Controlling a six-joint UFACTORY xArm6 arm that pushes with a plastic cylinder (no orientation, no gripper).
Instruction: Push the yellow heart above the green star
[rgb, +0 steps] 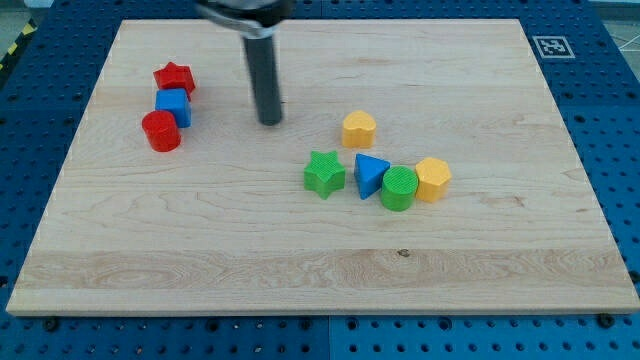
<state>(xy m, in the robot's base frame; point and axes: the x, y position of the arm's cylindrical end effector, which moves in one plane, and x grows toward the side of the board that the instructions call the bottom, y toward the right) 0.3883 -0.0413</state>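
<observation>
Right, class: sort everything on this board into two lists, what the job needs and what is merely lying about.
Needed for the job:
yellow heart
green star
my tip, to the view's left of both

Lying about:
red star
blue cube
red cylinder
blue triangle
green cylinder
yellow hexagon

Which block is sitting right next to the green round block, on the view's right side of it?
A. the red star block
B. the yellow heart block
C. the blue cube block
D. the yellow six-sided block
D: the yellow six-sided block sits against the view's right side of the green round block, while the yellow heart block stands apart, nearer the view's top.
</observation>
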